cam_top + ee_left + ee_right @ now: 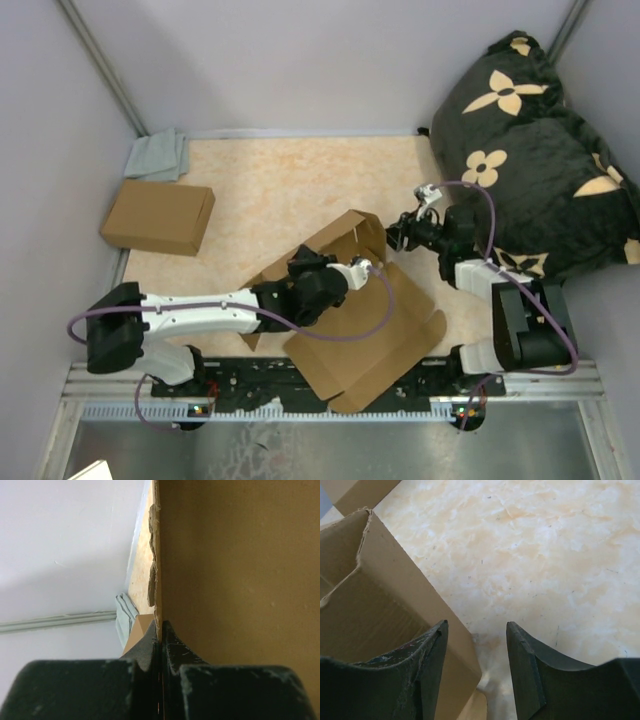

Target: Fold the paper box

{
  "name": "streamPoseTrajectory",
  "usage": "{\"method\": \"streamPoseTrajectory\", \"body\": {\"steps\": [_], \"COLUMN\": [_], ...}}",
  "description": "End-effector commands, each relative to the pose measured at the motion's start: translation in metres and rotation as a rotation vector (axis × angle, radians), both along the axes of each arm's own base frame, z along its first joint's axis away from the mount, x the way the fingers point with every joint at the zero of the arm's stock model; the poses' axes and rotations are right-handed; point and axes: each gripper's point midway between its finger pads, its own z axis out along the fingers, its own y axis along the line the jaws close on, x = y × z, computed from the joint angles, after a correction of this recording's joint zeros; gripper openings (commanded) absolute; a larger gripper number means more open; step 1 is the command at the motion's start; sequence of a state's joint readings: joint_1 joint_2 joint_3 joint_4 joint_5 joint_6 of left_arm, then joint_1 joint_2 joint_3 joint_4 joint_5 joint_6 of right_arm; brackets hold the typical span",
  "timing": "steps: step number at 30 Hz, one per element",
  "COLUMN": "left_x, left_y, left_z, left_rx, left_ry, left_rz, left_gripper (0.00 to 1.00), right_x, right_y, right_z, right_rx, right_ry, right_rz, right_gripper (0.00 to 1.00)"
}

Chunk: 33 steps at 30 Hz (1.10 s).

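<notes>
Here, left claw [160,630] pinches the paper box [240,580]; right claw [476,624] open, perhaps touching it.

the paper box [380,360] is matt brown corrugated cardboard, its cut edge ragged and fibrous. the table [280,190] looks smooth, marbled cream with a faint sheen. the cushion [530,130] is soft black printed cloth. the right gripper [476,625] is dark matt plastic, scuffed.

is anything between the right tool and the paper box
Nothing visible. The open right tool is right beside the raised wall of the paper box; touching or not is unclear. The left tool is shut on its edge.
</notes>
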State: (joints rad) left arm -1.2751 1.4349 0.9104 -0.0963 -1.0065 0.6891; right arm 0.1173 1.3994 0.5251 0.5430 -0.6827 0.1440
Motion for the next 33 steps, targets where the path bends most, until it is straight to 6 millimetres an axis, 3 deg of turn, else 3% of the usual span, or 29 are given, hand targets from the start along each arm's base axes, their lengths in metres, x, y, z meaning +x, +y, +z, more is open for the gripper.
{"method": "streamPoseTrajectory", "body": {"steps": [1, 10, 24, 33], "left_x": [-0.007, -0.006, 0.005, 0.018], "left_y": [0.005, 0.011, 0.005, 0.008], "left_z": [-0.011, -0.008, 0.053, 0.045], "left_rx": [0.030, 0.053, 0.043, 0.084], "left_ry": [-0.021, -0.096, -0.346, -0.372], "left_rz": [0.025, 0.047, -0.040, -0.059], "left_gripper": [0.00, 0.00, 0.00, 0.00], "right_x": [-0.001, -0.018, -0.025, -0.013], "right_y": [-0.009, 0.000, 0.014, 0.028], "right_z": [0.030, 0.037, 0.040, 0.036], "right_rx": [0.064, 0.137, 0.225, 0.134], "right_ry": [-0.128, -0.144, -0.142, -0.160], "right_rz": [0.036, 0.180, 0.266, 0.279], "right_gripper": [0.51, 0.50, 0.50, 0.54]}}
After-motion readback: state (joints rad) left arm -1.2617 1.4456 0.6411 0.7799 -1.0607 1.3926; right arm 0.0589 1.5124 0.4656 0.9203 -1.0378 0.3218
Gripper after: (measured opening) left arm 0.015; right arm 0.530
